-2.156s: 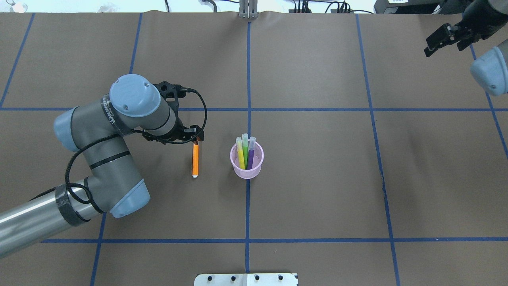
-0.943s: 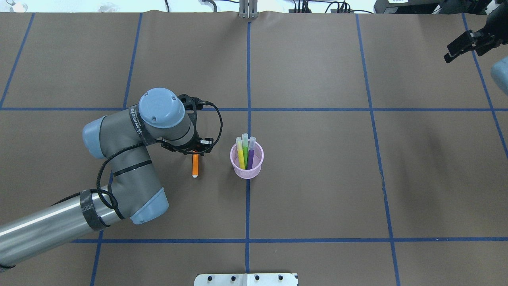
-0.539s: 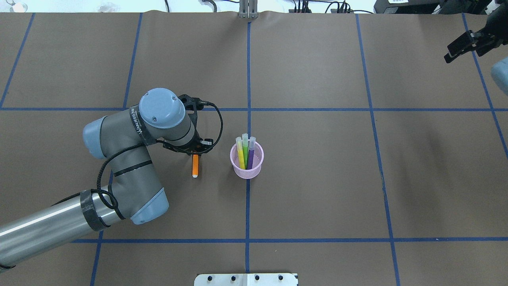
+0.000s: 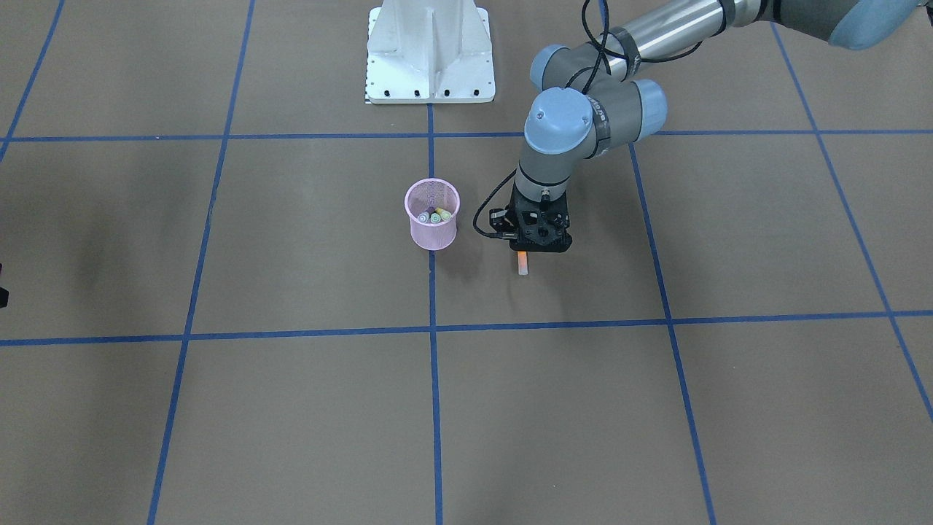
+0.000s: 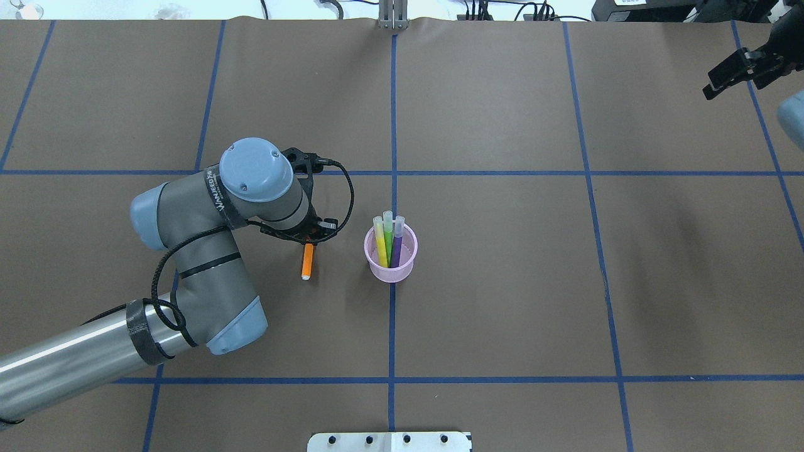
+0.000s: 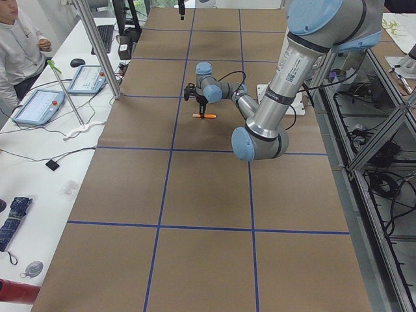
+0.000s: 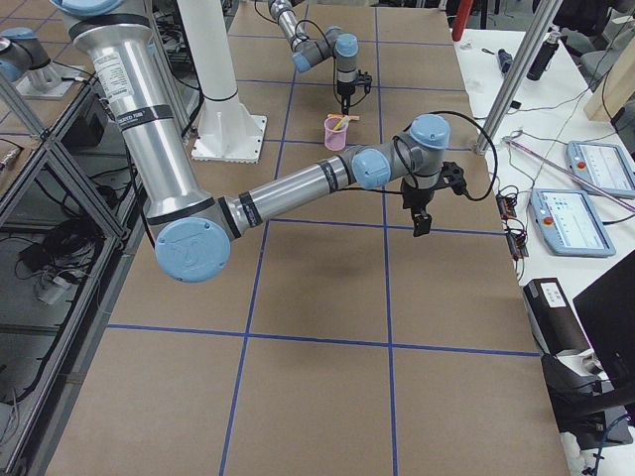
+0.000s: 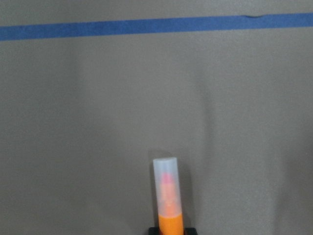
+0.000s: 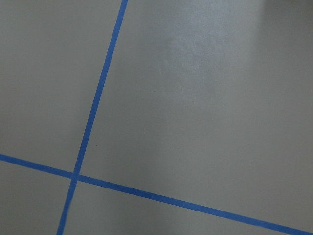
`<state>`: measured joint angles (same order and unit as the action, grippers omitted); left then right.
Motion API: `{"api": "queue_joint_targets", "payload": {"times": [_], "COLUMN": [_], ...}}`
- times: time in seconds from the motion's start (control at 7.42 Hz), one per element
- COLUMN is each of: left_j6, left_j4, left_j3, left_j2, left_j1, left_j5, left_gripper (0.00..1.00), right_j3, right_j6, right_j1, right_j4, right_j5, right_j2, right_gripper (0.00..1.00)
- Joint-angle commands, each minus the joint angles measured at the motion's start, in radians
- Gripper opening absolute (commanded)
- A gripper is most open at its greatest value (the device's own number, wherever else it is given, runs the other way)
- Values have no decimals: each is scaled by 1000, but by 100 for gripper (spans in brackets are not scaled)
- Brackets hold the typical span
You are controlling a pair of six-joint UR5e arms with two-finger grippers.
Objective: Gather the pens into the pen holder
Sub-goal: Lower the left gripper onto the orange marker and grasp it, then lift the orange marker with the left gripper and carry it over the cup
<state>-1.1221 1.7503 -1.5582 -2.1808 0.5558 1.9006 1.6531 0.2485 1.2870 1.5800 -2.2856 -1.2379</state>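
- Overhead first: the left gripper [image 5: 308,236] hangs just left of the table's [image 5: 502,301] middle, clamped narrowly on the one orange pen [image 5: 307,263]. The pen's white-tipped end pokes out toward the robot's edge.
- Just to its right, not touching, one pink mesh pen holder [image 5: 408,258] stands upright on the centre blue tape line [image 5: 392,339]. It holds three pens with their clear caps up: one yellow pen [image 5: 380,246], one green pen [image 5: 388,238] and one purple pen [image 5: 397,246].
- The right gripper [image 5: 716,80] is over the far right corner, well apart from everything. How wide it stands I cannot tell.
- Front-facing: the orange pen's clear-capped end shows beyond the left gripper on the operators' side. Three cap tops sit inside the pen holder.
- Left side: the left gripper pinches the orange pen about its middle, and the pen lies level. Whether it touches the table I cannot tell.
- Right side: the right gripper points down over bare paper near the operators' edge.
- Left wrist: the orange pen juts up from the lower edge, where the gripper holds it, cap forward.
- Right wrist: only paper and two crossing tape lines show.
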Motion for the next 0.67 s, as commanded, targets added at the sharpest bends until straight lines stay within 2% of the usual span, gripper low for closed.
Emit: {"api": "queue_joint_targets", "payload": {"times": [0.0,0.13,0.27,0.4,0.54], "left_j6": [4,13,92,166,156], "left_j4": [0,3,47,186,347], "left_j3": [-54,-104,-158,-187,-187], "left_j2": [1,2,6,15,27], "left_j1": [13,27,29,29,29], "left_j5": [0,-17,-78,-147,-147], "left_gripper": [0,0,0,0,0], "right_j3": [2,2,4,2,2], "right_j6": [2,2,2,2,2], "right_j1": [0,0,0,0,0], "right_j4": [0,0,0,0,0], "right_j5": [0,0,0,0,2], "right_j2": [0,0,0,0,0], "right_gripper": [100,100,100,100,100]}}
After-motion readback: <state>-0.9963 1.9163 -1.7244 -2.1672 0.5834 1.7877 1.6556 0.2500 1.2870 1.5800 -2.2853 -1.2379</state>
